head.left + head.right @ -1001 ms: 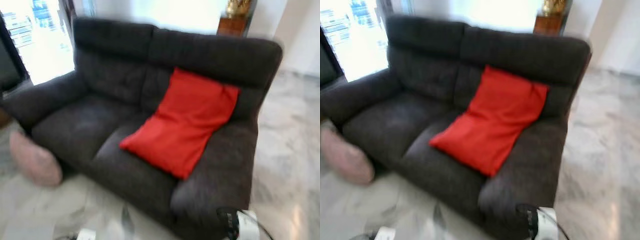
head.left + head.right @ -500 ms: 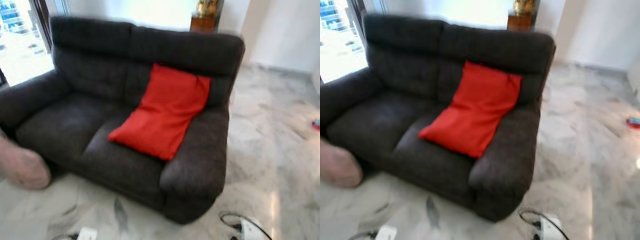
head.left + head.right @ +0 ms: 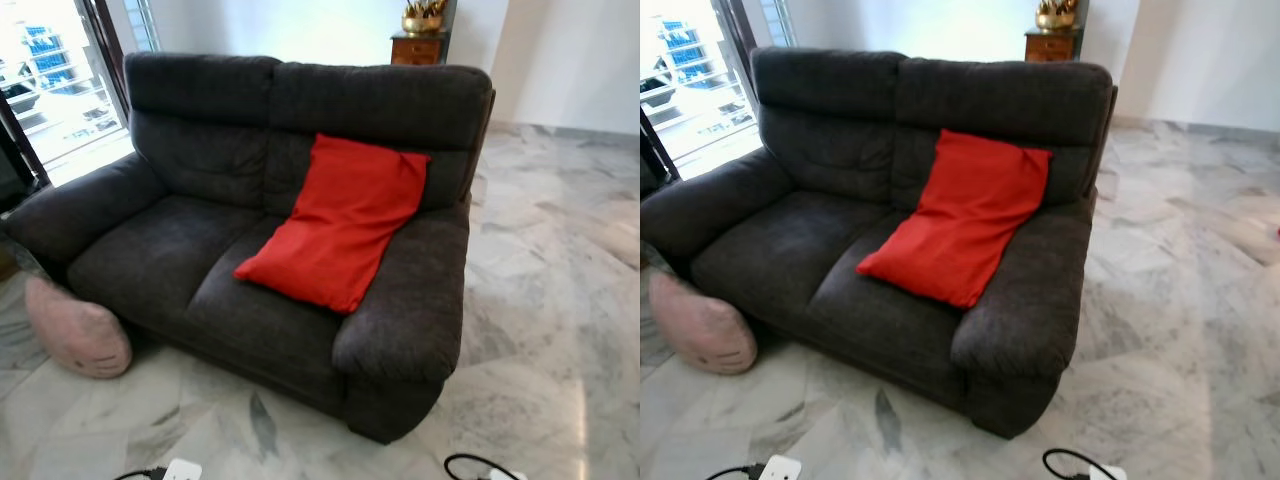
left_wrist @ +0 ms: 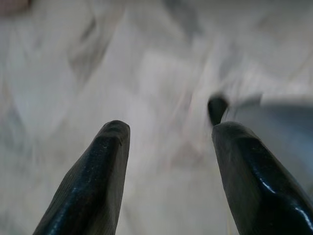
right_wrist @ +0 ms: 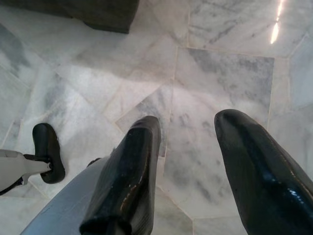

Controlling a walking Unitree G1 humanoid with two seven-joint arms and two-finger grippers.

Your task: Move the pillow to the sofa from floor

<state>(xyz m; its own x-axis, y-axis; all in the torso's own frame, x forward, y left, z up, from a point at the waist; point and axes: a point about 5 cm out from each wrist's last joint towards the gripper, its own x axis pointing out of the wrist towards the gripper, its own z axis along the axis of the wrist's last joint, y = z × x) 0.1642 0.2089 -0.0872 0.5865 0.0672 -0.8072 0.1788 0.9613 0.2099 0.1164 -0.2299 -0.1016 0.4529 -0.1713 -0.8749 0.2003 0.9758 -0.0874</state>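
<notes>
Camera swung right since earlier; pink pillow on floor against sofa; both grippers parted, empty

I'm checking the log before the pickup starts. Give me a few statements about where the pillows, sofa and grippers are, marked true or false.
1. The pink pillow lies on the floor against the sofa. True.
2. The red pillow lies on the floor. False: it leans on the sofa's seat and backrest.
3. The left gripper holds the pink pillow. False: its fingers are open over bare floor.
4. The right gripper is open. True.
</notes>
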